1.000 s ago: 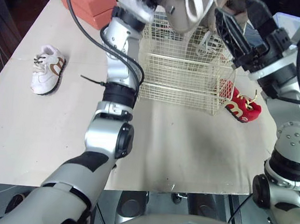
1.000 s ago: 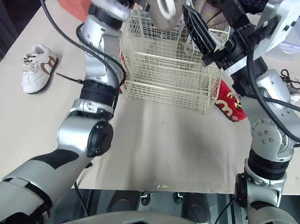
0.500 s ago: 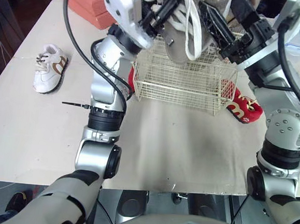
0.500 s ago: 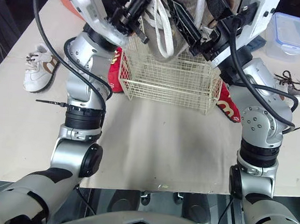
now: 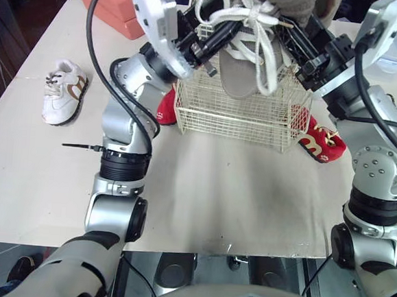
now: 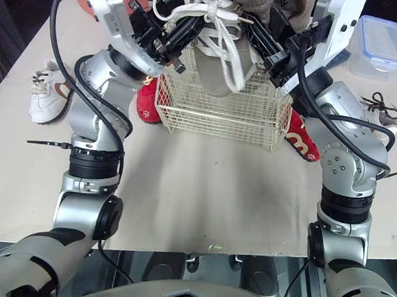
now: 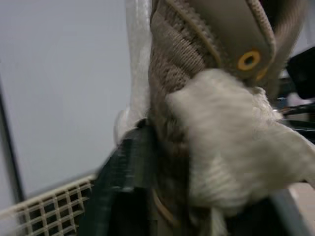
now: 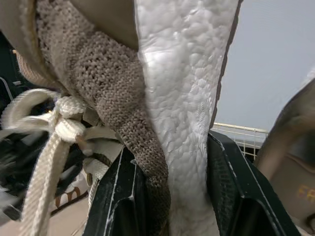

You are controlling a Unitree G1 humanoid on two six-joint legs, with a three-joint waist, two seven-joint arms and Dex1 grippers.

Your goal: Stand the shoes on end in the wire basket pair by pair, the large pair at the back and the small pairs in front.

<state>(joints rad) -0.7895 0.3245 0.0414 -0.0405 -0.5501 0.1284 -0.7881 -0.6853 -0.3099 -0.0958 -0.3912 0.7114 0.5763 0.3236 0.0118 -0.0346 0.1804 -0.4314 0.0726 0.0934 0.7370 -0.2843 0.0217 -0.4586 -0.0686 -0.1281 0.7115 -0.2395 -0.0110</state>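
Left fingers [image 7: 125, 167] open and right fingers [image 8: 120, 196] pinch the same large tan knit shoe [image 5: 244, 73] over the cream wire basket [image 5: 239, 117] near the far edge of the bench [image 5: 250, 194]; dangling white laces [image 5: 258, 19] may snag the wire rim, tipping a shoe

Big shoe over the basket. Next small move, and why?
Probably let go with the left pincer and draw it away, while the right one keeps the shoe. The left pincer is opening and the right pincer is shut on the same large beige shoe, toes down, barely past the rim, not yet resting inside.
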